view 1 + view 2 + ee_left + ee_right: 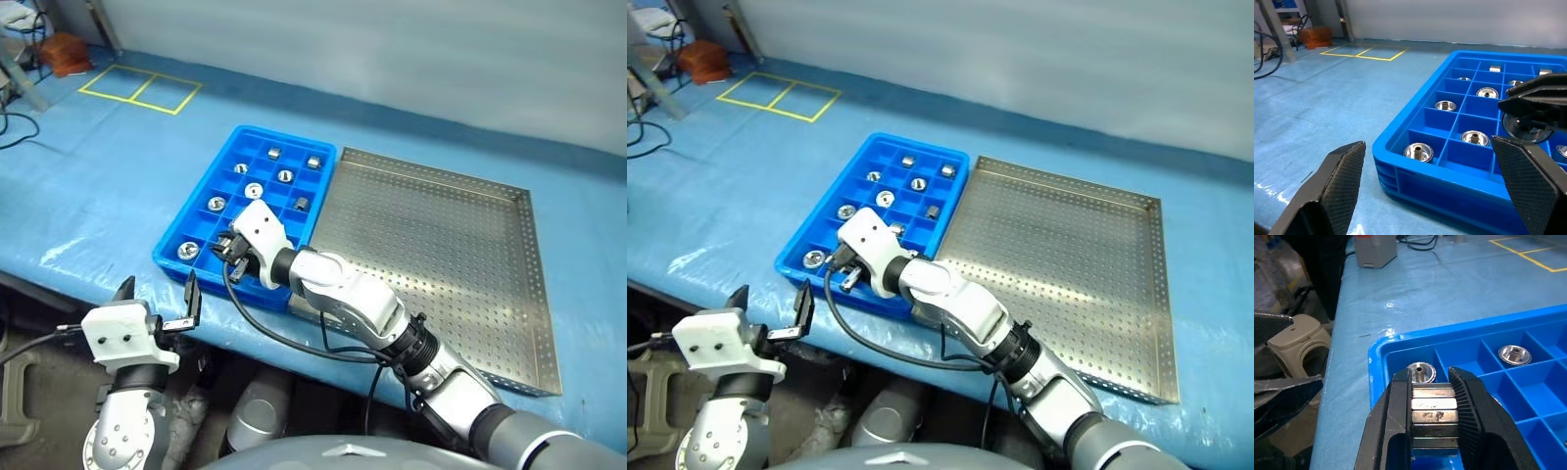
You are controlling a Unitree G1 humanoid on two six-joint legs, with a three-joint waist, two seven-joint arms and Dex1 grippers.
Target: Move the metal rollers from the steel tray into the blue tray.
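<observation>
Silver roller (1434, 417) clamped in right gripper (1433, 382) above blue tray (167, 257); lower squarely into an empty cell before releasing. Left gripper (160, 297) spread, empty.

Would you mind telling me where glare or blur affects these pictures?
Left eye view: the steel tray shows bright sheen across its floor. Left wrist view: the left tool sits soft up close, while the blue tray stays sharp. Right wrist view: the metal roller is crisp, with specular highlights.

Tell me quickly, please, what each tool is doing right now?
Left tool: open, empty.
Right tool: shut on a metal roller, over the blue tray.
</observation>
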